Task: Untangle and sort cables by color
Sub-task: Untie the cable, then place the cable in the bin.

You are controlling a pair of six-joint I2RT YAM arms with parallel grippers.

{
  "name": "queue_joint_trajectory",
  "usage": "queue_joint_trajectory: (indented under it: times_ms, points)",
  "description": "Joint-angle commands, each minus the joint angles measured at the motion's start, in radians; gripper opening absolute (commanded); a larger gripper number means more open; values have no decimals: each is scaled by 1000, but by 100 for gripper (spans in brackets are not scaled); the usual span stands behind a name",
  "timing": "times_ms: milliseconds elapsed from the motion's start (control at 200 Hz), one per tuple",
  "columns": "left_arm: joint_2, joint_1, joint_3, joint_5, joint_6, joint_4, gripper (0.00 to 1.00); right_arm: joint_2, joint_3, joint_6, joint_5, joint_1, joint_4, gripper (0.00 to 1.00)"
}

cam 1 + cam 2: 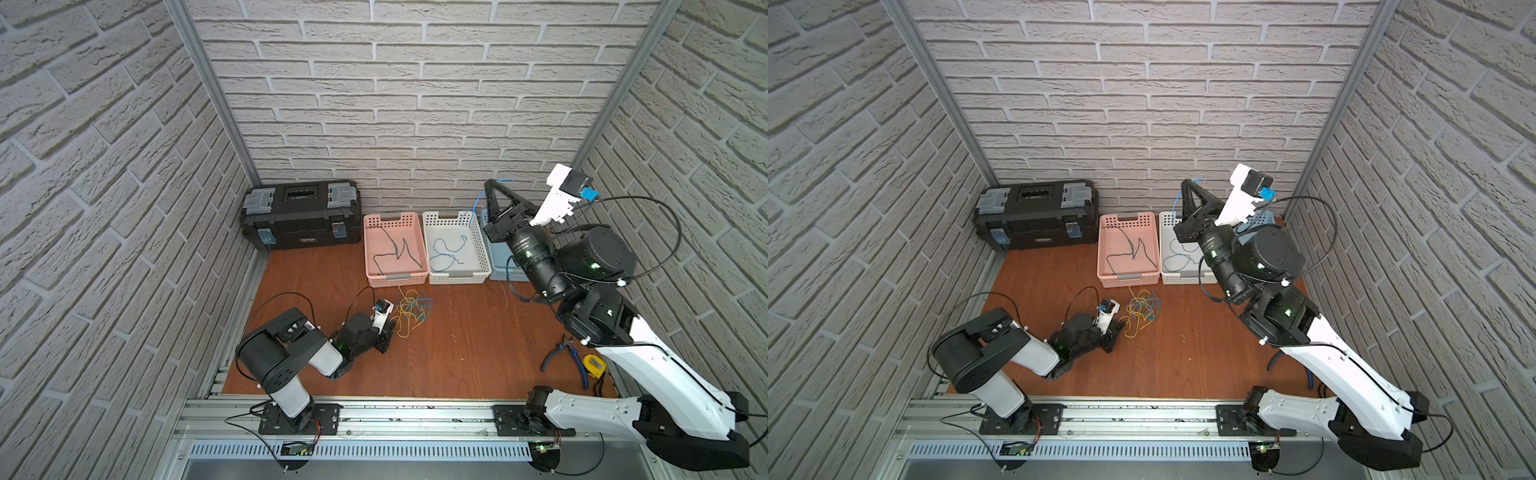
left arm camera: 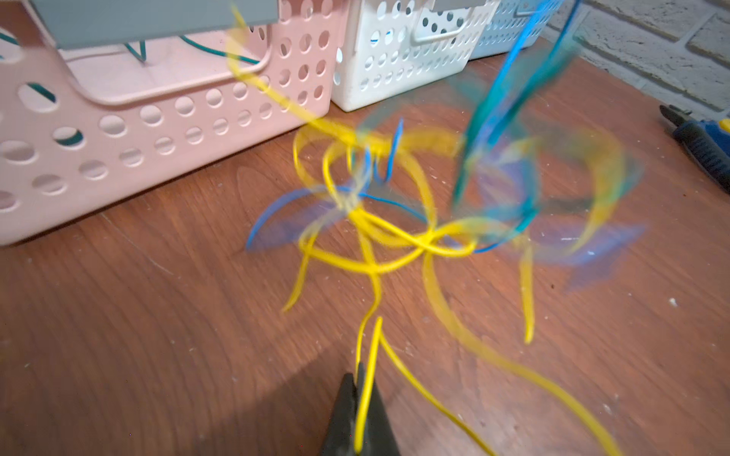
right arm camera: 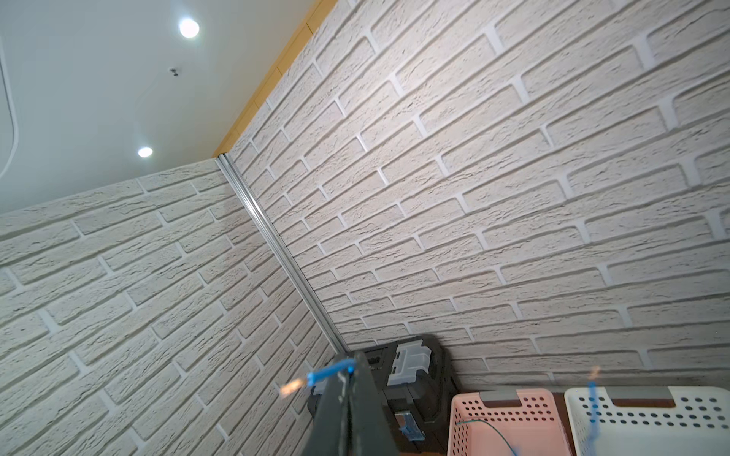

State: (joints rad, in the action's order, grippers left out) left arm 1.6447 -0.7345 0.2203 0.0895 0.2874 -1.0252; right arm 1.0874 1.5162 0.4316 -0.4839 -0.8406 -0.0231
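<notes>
Wood tabletop (image 1: 457, 353): tangled cables (image 1: 411, 309), black toolbox (image 1: 301, 216) w/ illegible front lbl (image 1: 308, 240).

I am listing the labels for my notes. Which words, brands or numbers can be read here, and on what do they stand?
No text can be read with certainty.
Toolbox: a small badge on its front, too small to read.
Right arm: white print on the black forearm, too small to read.

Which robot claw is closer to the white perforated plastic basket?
The right. The right gripper is raised over the white perforated plastic basket, pinching a thin blue wire. The left gripper sits low by the tangled wire pile, pinching a thin yellow wire.
</notes>
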Motion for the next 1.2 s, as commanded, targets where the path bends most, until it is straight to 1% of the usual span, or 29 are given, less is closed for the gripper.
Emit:
queue_joint_trajectory:
  times_ms: [0,120,235,310,425,475,615,680,855,965,1070,1125,1155,1195]
  points:
    - [-23,10,-10,-20,-8,1,0,7,-36,-28,1,5,-11,3]
    - [-31,10,-4,-11,-5,13,0,14,-54,-45,-9,6,-19,3]
    - [-67,8,2,9,-1,41,0,48,-42,-121,-67,17,-43,3]
    - [-103,2,9,13,-3,73,0,85,-32,-139,-94,48,-73,3]
    - [-152,-7,23,16,-7,121,0,139,-37,-140,-85,114,-74,3]
    - [-166,-12,28,18,-8,143,3,170,-33,-136,-78,155,-75,3]
    - [-184,-17,26,11,-9,159,20,286,17,-139,-35,274,-81,3]
    - [-189,-16,21,6,-11,161,25,355,56,-156,-13,320,-81,3]
    - [-205,-14,13,-20,-11,177,30,542,129,-165,21,419,-63,3]
    - [-234,-14,17,-29,-20,210,33,653,165,-101,65,475,-84,3]
    - [-273,-15,37,-60,-27,289,36,764,190,-73,31,500,-119,3]
    - [-297,-14,45,-77,-27,330,39,819,199,-68,25,510,-137,3]
    - [-309,-14,44,-89,-24,338,42,847,200,-68,25,513,-146,3]
    - [-330,-14,42,-109,-17,350,47,878,206,-70,28,516,-160,7]
